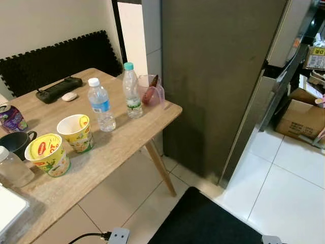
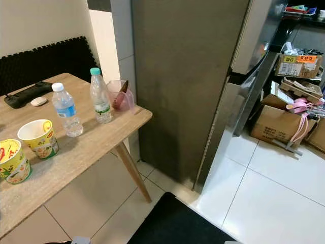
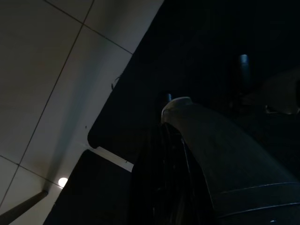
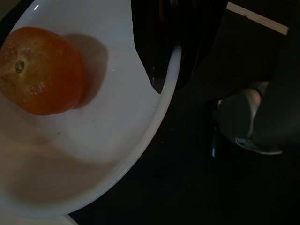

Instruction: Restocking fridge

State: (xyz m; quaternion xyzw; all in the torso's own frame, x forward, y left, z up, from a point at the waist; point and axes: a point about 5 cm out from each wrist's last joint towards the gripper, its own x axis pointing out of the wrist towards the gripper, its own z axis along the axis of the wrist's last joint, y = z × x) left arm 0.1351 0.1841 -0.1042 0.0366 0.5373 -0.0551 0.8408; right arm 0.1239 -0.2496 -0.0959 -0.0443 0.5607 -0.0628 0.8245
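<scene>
Right wrist view showed our right gripper pinching the rim of a white round plate carrying an orange tomato-like fruit. Left fingers: we could not tell. We judged keeping it level best, passing between the wooden table and the tall grey fridge.

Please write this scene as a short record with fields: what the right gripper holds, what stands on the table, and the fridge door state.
right gripper: shut on the rim of a white plate
on plate: one tomato
left gripper: hangs idle, dark
table: two water bottles, two noodle cups, pink pitcher
fridge: door open
</scene>
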